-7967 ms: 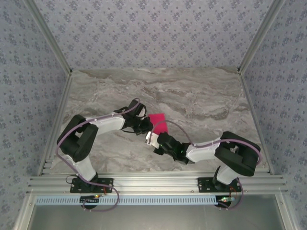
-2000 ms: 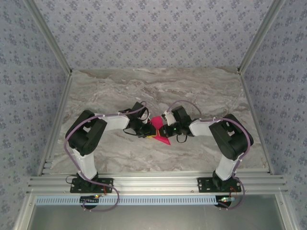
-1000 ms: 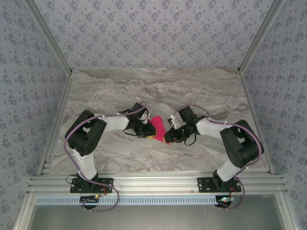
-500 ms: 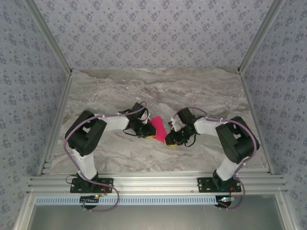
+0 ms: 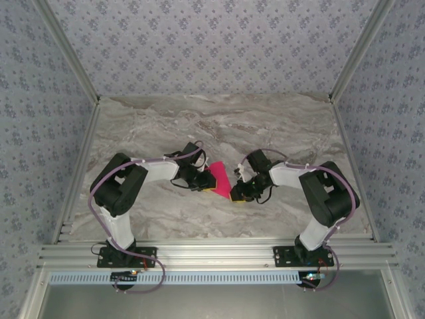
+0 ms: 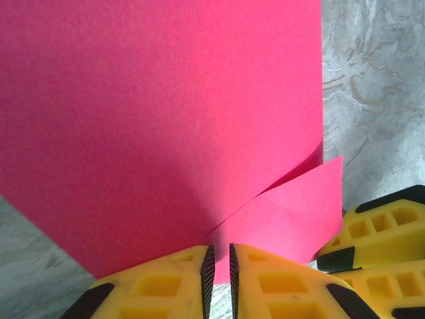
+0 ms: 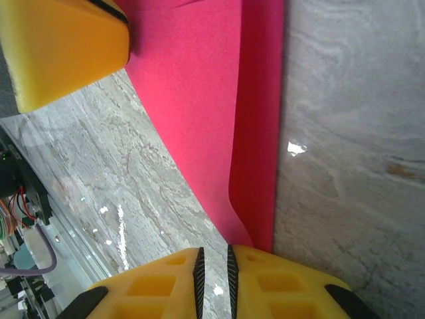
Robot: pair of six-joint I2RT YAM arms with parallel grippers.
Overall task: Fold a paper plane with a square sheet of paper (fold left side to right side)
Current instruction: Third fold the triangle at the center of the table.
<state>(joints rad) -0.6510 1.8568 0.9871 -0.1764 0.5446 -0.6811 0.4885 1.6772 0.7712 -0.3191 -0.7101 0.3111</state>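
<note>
Marble table [image 5: 279,126] — pink paper [image 6: 159,113], pinched by left tool [image 6: 218,259], near right tool [image 7: 212,262]

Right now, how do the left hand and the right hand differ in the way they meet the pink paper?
The left hand sits at the square sheet of paper's left edge; the right hand sits at its near right corner. The left hand pinches the sheet where two layers part; the right hand does not grip it. Both hands' jaws stand nearly together.
</note>
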